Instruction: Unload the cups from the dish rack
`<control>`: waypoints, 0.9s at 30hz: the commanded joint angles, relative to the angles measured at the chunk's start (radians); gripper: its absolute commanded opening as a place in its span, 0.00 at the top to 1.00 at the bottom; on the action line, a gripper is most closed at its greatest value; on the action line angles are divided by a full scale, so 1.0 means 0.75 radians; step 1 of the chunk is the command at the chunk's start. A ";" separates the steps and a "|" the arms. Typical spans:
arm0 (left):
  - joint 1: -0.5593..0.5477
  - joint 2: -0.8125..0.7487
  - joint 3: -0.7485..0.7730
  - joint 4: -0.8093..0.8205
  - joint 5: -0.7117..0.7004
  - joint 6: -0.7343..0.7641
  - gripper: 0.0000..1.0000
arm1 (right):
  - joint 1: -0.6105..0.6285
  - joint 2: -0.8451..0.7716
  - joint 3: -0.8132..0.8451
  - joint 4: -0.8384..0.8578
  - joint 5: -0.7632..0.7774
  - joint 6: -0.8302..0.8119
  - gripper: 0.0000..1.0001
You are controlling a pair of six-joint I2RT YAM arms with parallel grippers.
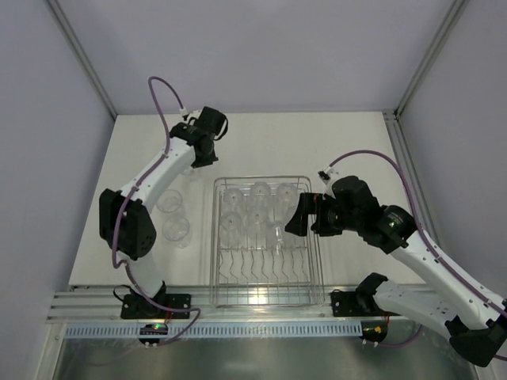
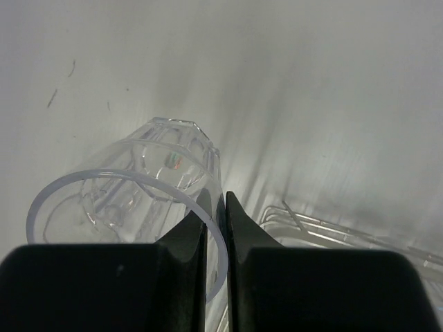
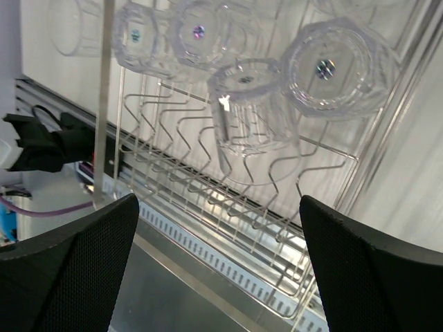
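**Overhead and wrist views, read left to right.**

**Left:** two cups (image 1: 168, 202) stand on the table (image 1: 190, 265) beside the rack, one just beside the other and already out of it. Beyond them, off the rack's far left corner, the left gripper (image 2: 214, 211) is clenched on the thin wall of a held cup (image 2: 131, 187). One finger appears to be inside the rim and one outside. Whether the base of this cup touches the table cannot be told.

**Centre:** the dish rack (image 1: 265, 291) holds about six racked cups (image 1: 260, 192) in two rows at its far end, mouths down on the wire bars. The curved prongs (image 3: 208, 145) toward the near end look bare.

**Right:** the right gripper (image 3: 218, 207) is spread wide and holds nothing. It hangs by the rack's right side, near a tilted cup (image 3: 249, 117) at the edge of the prong row but apart from it.

**Handling, as judged:**
- The cups look very light, with thin, faceted, glossy walls, so they are likely slippery and will flex under a hard squeeze.
- Being clear, their edges are hard to pick out against the bars.
- An inverted cup hides its rim, so the faceted side wall near the upturned base seems the best hold, with light pressure.
- The cup should be lifted straight up, so that it does not catch on its neighbours or the wires.
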 commanded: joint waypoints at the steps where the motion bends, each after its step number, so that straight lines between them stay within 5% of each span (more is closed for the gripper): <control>1: 0.071 0.101 0.186 -0.073 -0.132 0.110 1.00 | 0.034 0.027 0.039 -0.209 0.133 -0.122 0.00; 10: 0.187 0.267 0.186 -0.041 -0.071 0.164 1.00 | 0.085 0.070 0.008 -0.217 0.221 -0.174 0.01; 23: 0.230 0.332 -0.021 0.051 0.031 0.164 1.00 | 0.355 0.456 0.172 -0.025 0.426 -0.186 0.00; 25: 0.236 0.324 -0.045 0.063 0.056 0.162 0.95 | 0.357 0.503 0.172 0.004 0.454 -0.176 0.00; 27: 0.240 0.322 -0.059 0.072 0.060 0.160 0.79 | 0.359 0.538 0.172 0.032 0.487 -0.176 0.00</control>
